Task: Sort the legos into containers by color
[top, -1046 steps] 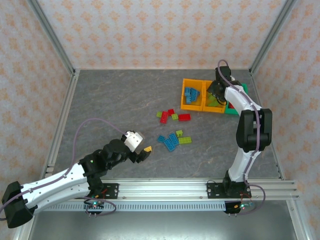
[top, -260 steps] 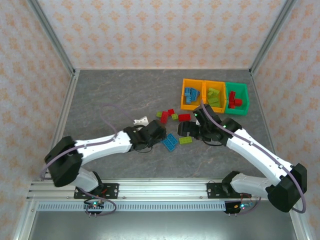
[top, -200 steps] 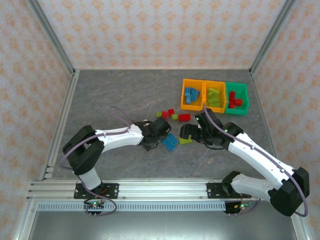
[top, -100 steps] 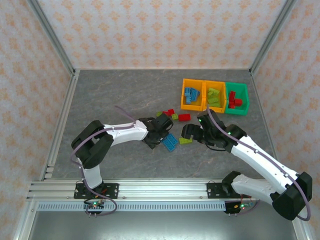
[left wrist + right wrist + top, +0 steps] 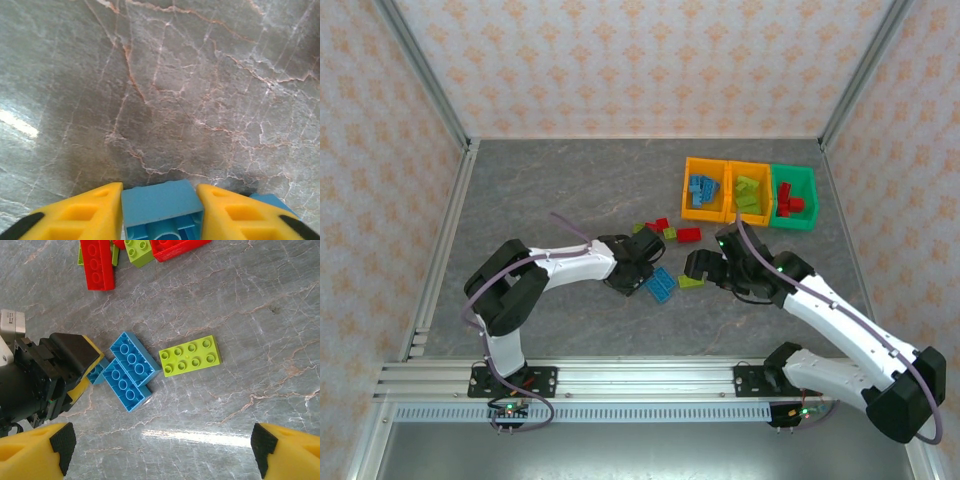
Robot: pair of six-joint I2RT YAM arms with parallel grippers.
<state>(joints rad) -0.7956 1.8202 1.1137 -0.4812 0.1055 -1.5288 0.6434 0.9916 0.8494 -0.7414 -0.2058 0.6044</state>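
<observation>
Legos (image 5: 660, 284): blue, red and lime studded bricks loose mid-counter (image 5: 550, 190), more sorted in bins (image 5: 728, 190) far right. Left hand (image 5: 634, 272) clamped on small blue brick (image 5: 161, 200), fingers flush on both sides; half a second ago it was wider. Right hand (image 5: 160, 442) wide open above lime brick (image 5: 190, 356). Blue pair (image 5: 131, 371) just right of the gripped brick, red brick (image 5: 97, 264) farther.
</observation>
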